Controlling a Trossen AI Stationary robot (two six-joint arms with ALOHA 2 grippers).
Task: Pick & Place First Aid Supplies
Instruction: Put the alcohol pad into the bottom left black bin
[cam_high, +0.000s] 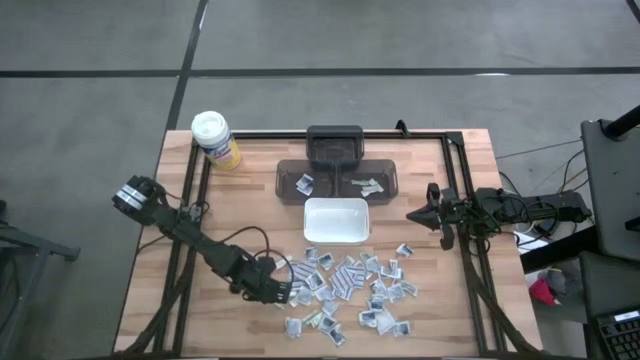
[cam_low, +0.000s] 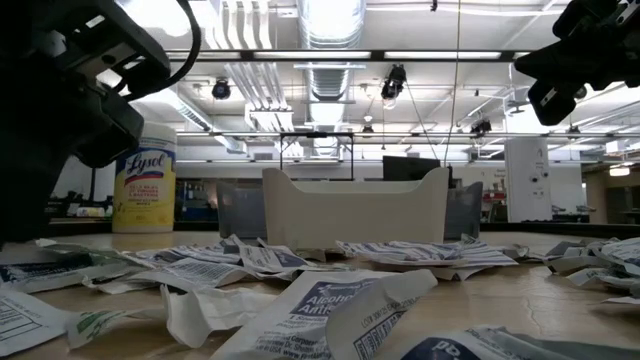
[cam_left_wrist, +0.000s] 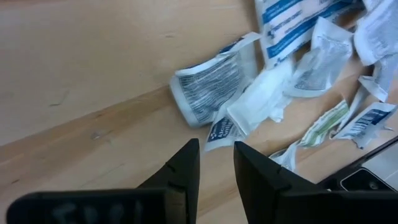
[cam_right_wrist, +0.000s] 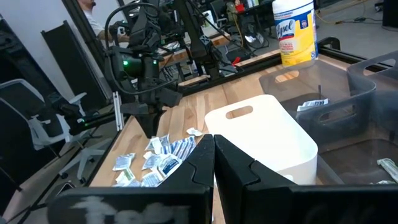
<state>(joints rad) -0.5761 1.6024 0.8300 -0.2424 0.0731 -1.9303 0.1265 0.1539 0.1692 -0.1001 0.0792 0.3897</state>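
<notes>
Left hand (cam_high: 283, 292) hovers low, fingers parted and empty, at the packets (cam_high: 350, 285)' edge

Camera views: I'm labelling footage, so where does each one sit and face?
High: overhead, straight down; both arms, packets.
Low: table height, facing white tray; arm parts above.
Left wrist: above packets; left gripper slightly apart.
Right wrist: toward tray; right gripper shut.
High, low and right wrist share the yellow canister.

Both arms were dark, nearly black, built of slim links and round joints. A thin black cable looped beside the left arm (cam_high: 205, 250). The right gripper (cam_right_wrist: 214, 163) had two wedge-shaped matte black fingers.
</notes>
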